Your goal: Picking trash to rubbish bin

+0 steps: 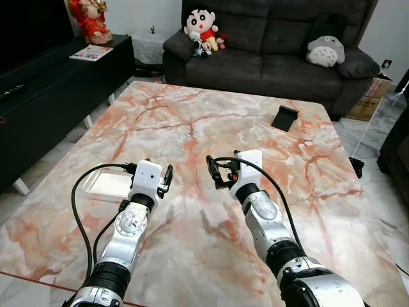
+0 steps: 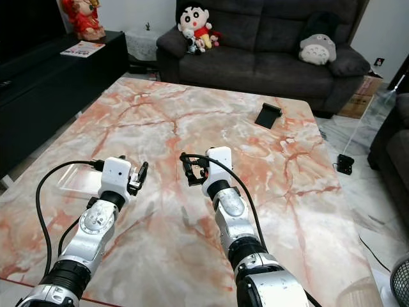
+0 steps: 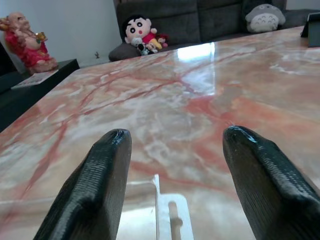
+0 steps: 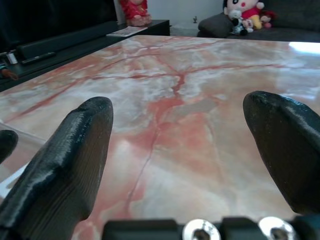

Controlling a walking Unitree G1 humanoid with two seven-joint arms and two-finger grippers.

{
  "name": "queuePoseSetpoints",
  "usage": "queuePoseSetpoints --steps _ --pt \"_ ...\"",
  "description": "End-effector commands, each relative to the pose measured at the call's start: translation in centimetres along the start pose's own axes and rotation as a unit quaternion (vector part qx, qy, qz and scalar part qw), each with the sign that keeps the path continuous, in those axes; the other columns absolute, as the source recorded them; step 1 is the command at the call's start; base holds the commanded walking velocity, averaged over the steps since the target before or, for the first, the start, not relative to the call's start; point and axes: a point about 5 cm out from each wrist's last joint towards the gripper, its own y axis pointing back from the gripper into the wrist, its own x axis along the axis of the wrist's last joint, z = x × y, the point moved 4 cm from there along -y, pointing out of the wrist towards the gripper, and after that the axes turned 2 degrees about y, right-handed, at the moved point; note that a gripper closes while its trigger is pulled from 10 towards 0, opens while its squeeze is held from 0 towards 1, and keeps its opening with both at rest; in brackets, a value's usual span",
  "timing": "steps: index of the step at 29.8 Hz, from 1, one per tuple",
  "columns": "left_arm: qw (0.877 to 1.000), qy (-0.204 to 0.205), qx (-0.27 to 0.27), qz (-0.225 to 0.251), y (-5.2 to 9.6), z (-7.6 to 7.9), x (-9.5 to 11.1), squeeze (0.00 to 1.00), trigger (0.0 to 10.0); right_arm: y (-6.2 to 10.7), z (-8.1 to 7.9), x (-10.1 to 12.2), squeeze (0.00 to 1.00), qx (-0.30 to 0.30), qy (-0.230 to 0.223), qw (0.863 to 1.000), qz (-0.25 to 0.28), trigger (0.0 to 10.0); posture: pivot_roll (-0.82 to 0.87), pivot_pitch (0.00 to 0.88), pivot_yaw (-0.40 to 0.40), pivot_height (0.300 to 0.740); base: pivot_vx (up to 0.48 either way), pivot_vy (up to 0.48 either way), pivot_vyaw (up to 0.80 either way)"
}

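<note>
Over the marble table [image 1: 192, 121], both arms reach forward side by side. Farthest to the left, just beside the left gripper [image 1: 167, 178] on its outer side, a clear plastic wrapper [image 1: 108, 182] lies flat on the tabletop; in the left wrist view its pale edge [image 3: 165, 215] sits low between the fingers [image 3: 95, 190], which stand well apart with nothing held. To that gripper's right, near it but not touching, the right gripper [image 1: 211, 171] hovers above bare marble, its fingers [image 4: 70, 165] likewise spread wide and empty. Beyond the right gripper and off to its right, well apart, a small black stand [image 1: 285, 118] rests near the table's far edge, with a dark sofa [image 1: 268, 51] behind.
</note>
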Motion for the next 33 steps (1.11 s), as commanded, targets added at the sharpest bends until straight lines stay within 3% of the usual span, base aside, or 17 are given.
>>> queuePoseSetpoints --steps 1,9,14,15,16,31,33 --pt "1.0 -0.007 0.003 -0.017 -0.3 0.1 -0.4 1.0 10.0 -0.1 0.1 0.1 0.0 0.0 0.002 1.0 -0.002 10.0 0.09 0.0 -0.083 0.74 0.0 0.0 0.0" --pt "0.999 -0.018 0.015 -0.039 -0.7 -0.2 -0.7 1.0 10.0 -0.1 0.2 0.1 0.0 -0.001 0.002 1.0 -0.003 10.0 0.09 0.0 -0.081 0.74 0.0 0.0 0.0" --pt "0.997 -0.027 -0.004 -0.069 -1.1 0.5 -1.4 1.0 10.0 0.0 0.2 -0.1 0.0 -0.001 0.003 1.0 -0.006 10.0 0.09 0.0 -0.082 0.74 0.0 0.0 0.0" --pt "0.997 -0.031 -0.006 -0.073 -1.1 0.6 -1.5 0.18 10.0 0.0 0.2 -0.1 0.0 0.0 0.003 1.0 -0.006 10.0 0.09 0.0 -0.082 0.74 0.0 0.0 0.0" --pt "0.996 -0.035 -0.006 -0.086 -1.3 0.6 -1.8 0.0 10.0 0.0 0.2 -0.1 0.0 -0.001 0.003 1.0 -0.006 10.0 0.08 0.0 -0.081 0.74 0.0 0.0 0.0" --pt "0.99 -0.016 0.019 -0.138 -2.2 0.3 -2.3 0.0 10.0 0.1 0.2 -0.2 0.0 0.002 0.004 1.0 -0.009 10.0 0.08 0.0 -0.081 0.74 0.0 0.0 0.0" --pt "0.988 0.009 0.018 -0.155 -2.1 0.5 -2.8 0.0 10.0 0.0 0.2 -0.2 0.0 0.003 0.004 1.0 -0.009 10.0 0.08 0.0 -0.08 0.74 0.0 0.0 0.0"
